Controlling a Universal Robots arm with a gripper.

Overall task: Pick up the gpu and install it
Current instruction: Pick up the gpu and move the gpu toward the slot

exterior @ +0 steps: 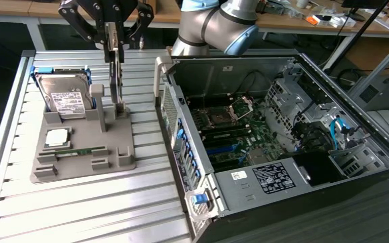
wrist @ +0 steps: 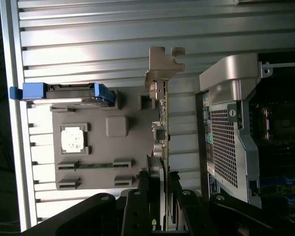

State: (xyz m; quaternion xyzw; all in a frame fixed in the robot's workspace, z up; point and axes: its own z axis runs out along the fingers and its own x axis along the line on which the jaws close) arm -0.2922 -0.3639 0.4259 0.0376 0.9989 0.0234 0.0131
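Jaws: your gripper (exterior: 115,44) clamps the one gpu (exterior: 117,81), upright.
Holder (exterior: 79,164): one, carrying one hard drive (exterior: 66,98), one processor (exterior: 57,136), one memory stick (exterior: 76,152).
Bench (exterior: 79,212): one open case (exterior: 248,190).

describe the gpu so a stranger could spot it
On the exterior view's left of the open computer case, a grey tray sits on the ribbed table. The gpu is the thin card standing on edge at the tray's case-side edge, clamped in the gripper. Its neighbours differ: a thick labelled hard drive, a flat-lying memory stick.
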